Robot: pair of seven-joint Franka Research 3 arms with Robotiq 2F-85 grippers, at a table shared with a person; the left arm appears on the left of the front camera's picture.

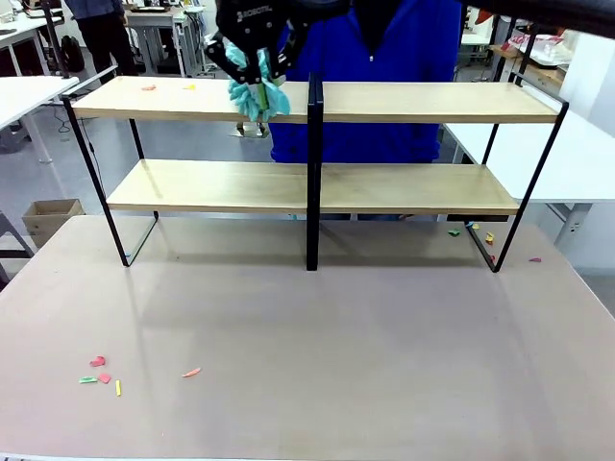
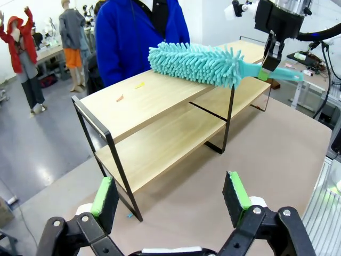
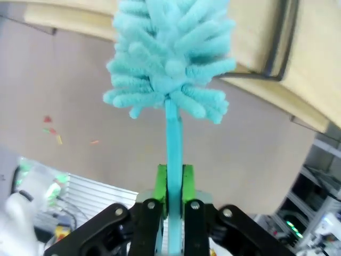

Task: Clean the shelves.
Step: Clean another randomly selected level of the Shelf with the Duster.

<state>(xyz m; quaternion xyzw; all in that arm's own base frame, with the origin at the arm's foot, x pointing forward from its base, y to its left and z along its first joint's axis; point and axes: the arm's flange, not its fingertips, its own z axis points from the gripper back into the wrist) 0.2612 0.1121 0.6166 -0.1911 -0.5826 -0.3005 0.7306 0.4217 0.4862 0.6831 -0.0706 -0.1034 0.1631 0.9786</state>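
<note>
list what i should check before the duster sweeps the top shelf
1. Grip: right gripper shut on the duster handle: ok.
2. Position: duster head above the top board of the shelves, left of the centre post: ok.
3. Contact: head touching the board: cannot tell.
4. Top board clean: not ok, coloured scraps lie near its left end.
5. Other arm: left gripper open, off the rack: ok.
6. Sweep path: person stands close behind the shelves, hands hidden: cannot tell.

Left pincer (image 2: 169,196): black linked fingers (image 2: 74,232), green pads (image 2: 104,196), silver screws (image 2: 253,210) at the joints. Right pincer (image 3: 171,181): same black build, green pads (image 3: 161,182), white ROBOTIQ lettering (image 1: 256,13) on its body.
</note>
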